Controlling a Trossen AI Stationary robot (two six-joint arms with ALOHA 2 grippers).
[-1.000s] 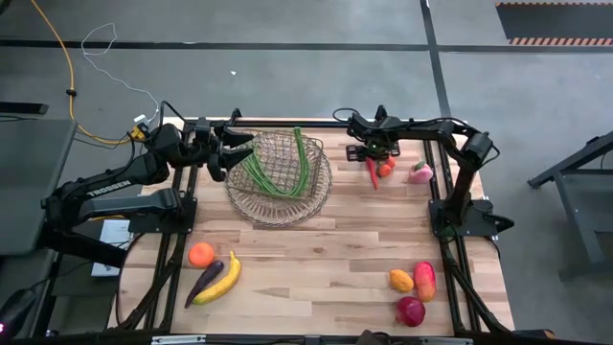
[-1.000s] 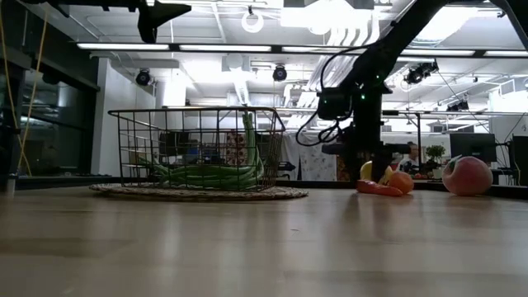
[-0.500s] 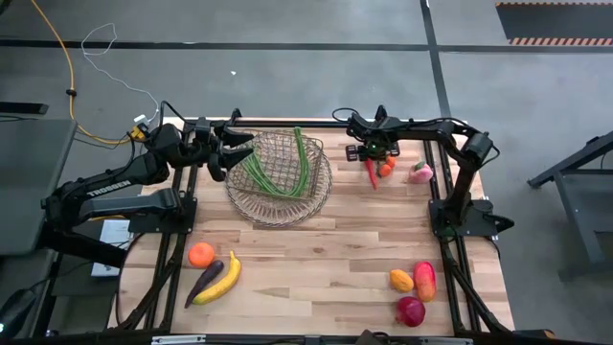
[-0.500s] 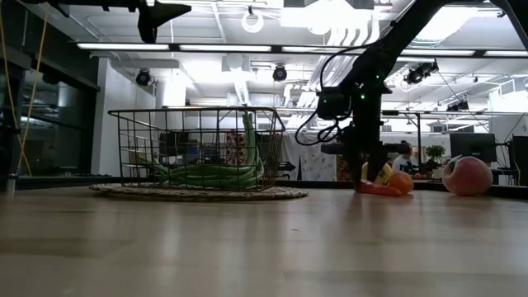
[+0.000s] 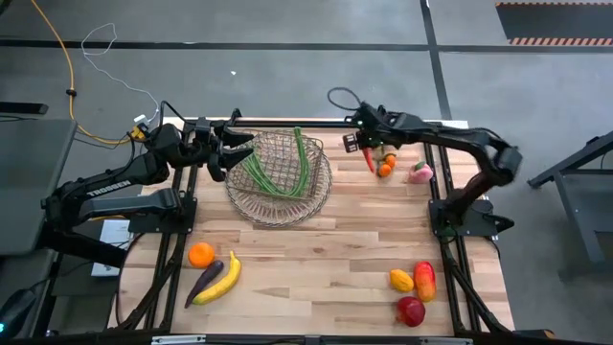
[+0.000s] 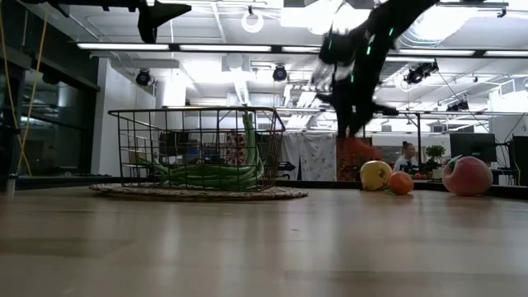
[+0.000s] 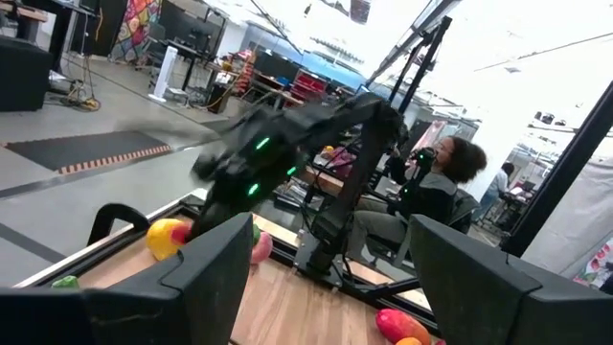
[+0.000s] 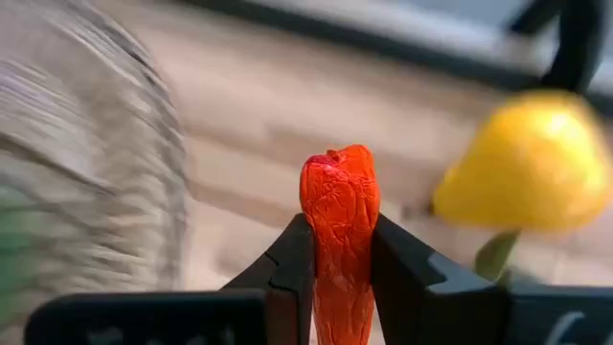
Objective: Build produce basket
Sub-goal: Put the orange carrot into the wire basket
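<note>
The wire basket [image 5: 279, 178] stands at the table's far left on a round mat and holds long green beans [image 5: 289, 161]. In the low view the basket [image 6: 196, 148] is at the left. My right gripper [image 5: 368, 147] hangs to the right of the basket, shut on a red chilli [image 8: 339, 230]. A lemon [image 6: 375, 175] and a small orange fruit [image 6: 401, 182] lie on the table beneath it. My left gripper [image 7: 330, 287] waits open above the basket's left rim. My right gripper pinches the red chilli between its two fingers [image 8: 289, 270]. One end of the chilli [image 8: 337, 168] sticks out past the fingertips. The fingers slant downward from the table's right side. The chilli [image 6: 355, 153] hangs clear of the table.
A pink peach [image 5: 420, 172] lies at the far right. An orange [image 5: 201, 254], an eggplant [image 5: 204, 282] and a banana [image 5: 223, 279] lie near left. Three red and orange fruits [image 5: 412, 287] lie near right. A person [image 7: 431, 187] sits beyond the table.
My right gripper has shut on the red chilli, then risen quickly and swung a little toward the basket. The chilli has come up off the table. The lemon and the small orange fruit have stayed where they lay.
</note>
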